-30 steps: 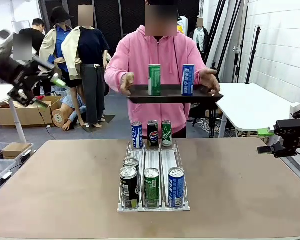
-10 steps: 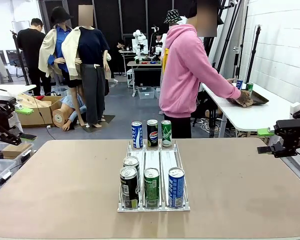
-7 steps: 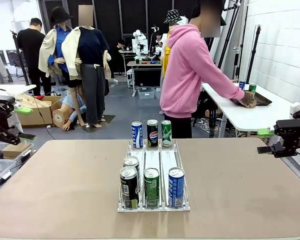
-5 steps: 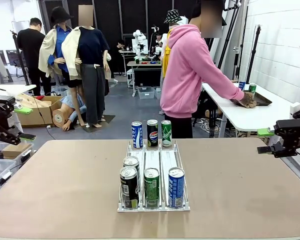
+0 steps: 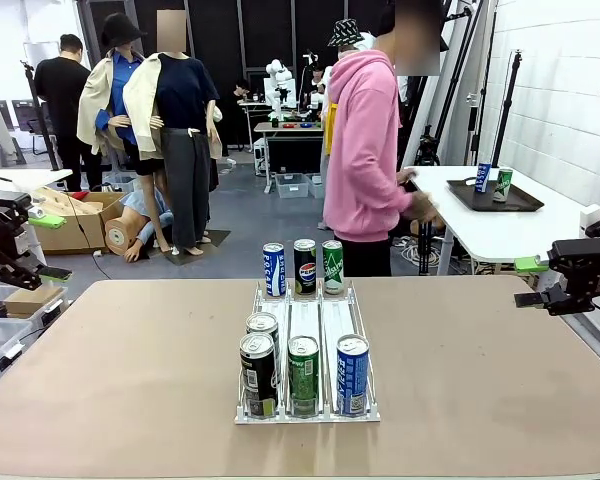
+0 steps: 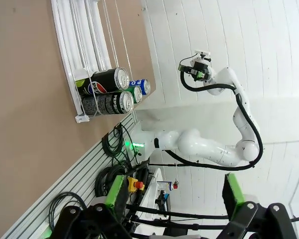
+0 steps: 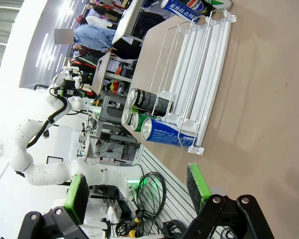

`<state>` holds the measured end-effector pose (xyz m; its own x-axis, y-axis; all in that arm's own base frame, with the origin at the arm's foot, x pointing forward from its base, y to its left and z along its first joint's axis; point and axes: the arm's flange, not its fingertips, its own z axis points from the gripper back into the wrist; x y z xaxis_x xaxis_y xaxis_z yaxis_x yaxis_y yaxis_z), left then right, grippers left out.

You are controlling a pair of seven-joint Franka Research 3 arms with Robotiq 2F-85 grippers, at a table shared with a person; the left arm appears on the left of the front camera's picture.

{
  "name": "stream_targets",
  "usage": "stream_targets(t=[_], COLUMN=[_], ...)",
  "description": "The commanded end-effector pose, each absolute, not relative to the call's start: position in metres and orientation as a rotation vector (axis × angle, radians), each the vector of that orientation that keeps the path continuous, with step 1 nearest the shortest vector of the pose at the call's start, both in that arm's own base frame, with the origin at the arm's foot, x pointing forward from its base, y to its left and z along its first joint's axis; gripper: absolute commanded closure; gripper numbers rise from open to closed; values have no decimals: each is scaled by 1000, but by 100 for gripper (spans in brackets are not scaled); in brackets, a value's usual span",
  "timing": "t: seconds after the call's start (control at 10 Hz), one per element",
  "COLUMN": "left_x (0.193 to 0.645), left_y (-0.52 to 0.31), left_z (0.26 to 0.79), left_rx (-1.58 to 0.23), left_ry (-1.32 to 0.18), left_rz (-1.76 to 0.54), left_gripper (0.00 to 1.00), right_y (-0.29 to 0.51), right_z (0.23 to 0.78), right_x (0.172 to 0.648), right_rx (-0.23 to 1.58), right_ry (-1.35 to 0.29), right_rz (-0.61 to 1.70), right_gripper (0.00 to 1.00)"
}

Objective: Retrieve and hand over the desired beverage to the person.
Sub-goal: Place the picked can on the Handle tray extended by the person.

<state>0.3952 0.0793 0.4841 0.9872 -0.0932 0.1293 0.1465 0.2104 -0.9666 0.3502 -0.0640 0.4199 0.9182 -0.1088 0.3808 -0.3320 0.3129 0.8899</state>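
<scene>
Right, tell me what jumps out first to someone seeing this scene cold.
First, the clear white wire-railed can rack at the middle of the tan table, with drink cans at its near and far ends. Behind it stands the person in the pink hooded sweatshirt, turned side-on, with a dark tray of two cans on the white side table beyond. The left claw and right claw hang open off the table's two sides.

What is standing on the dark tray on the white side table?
On the dark tray stand two cans, one blue can and one green can. Their labels are too small to read.
</scene>
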Motion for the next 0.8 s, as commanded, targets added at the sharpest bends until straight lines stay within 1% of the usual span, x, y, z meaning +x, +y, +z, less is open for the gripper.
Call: stream_targets(t=[0.0,0.7], left_x=[394,394], left_y=[80,80], left_z=[488,488], left_rx=[-1348,-1348], left_ry=[-52,-52], left_rz=[-159,-159], left_gripper=[0,0], right_y=[-64,-64], right_z=[420,420], right_x=[350,350], right_rx=[1264,1264], right_ry=[-411,-411], right_rz=[155,155], right_gripper=[0,0])
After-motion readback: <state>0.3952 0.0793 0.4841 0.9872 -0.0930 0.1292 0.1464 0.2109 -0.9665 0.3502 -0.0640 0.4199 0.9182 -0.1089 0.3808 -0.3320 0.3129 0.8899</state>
